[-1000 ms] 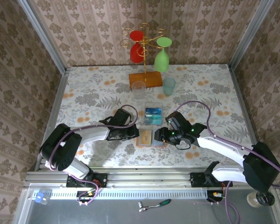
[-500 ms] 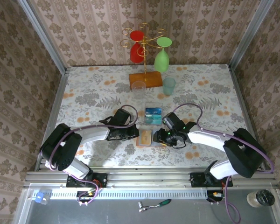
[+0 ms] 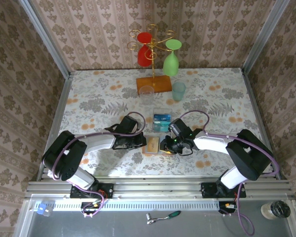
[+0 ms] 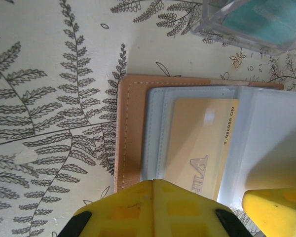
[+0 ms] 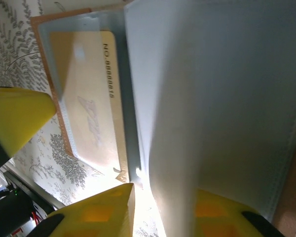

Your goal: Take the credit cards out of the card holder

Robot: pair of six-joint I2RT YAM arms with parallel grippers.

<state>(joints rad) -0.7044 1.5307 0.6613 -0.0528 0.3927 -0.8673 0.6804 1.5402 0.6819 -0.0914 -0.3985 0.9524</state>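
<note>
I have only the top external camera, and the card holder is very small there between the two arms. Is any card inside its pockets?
Observer: Yes. The left wrist view shows one tan card in a blue-grey pocket of the card holder, number side up.
Operator: And on the right side?
Observer: In the right wrist view a blue-grey pocket leaf stands raised between the fingers of the right gripper; whether they pinch it I cannot tell.
Operator: And the left side?
Observer: The left gripper is shut, its fingers over the end of that pocket.
</note>
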